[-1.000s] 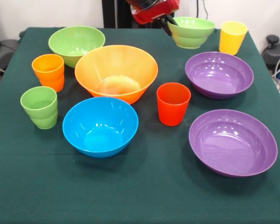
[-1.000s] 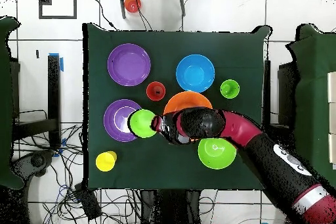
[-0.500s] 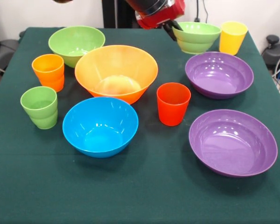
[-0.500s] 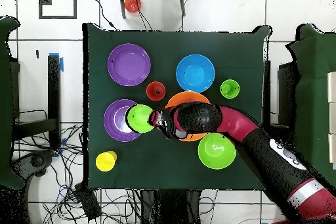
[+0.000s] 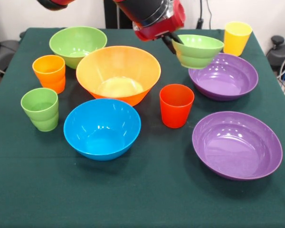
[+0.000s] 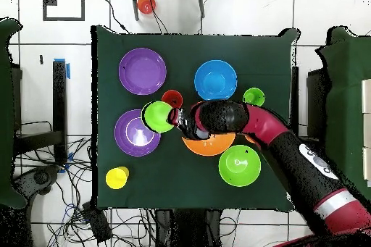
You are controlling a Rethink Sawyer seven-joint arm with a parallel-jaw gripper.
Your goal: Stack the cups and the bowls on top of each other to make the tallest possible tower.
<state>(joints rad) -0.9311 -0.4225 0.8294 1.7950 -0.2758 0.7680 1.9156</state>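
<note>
My gripper (image 5: 174, 41) is shut on the rim of the small light-green bowl (image 5: 198, 51), which hangs tilted in the air over the left edge of the farther purple bowl (image 5: 223, 75). From above, that bowl (image 6: 157, 116) lies between the red cup (image 6: 172, 98) and this purple bowl (image 6: 135, 132). The large orange bowl (image 5: 118, 73), blue bowl (image 5: 102, 128), medium green bowl (image 5: 78, 43) and nearer purple bowl (image 5: 236, 144) stand apart on the table. The orange cup (image 5: 49, 72), green cup (image 5: 40, 108), red cup (image 5: 176, 105) and yellow cup (image 5: 236, 38) stand singly.
The dark green tablecloth (image 5: 147, 190) covers the table to its edges. My arm (image 6: 290, 153) crosses above the orange bowl (image 6: 206, 145) in the overhead view. A red object (image 6: 146, 3) sits on the floor beyond the table, and cables (image 6: 94, 222) lie around it.
My gripper has carried the small light-green bowl away from the yellow cup, toward the table's middle and the red cup. Everything else stays where it was.
</note>
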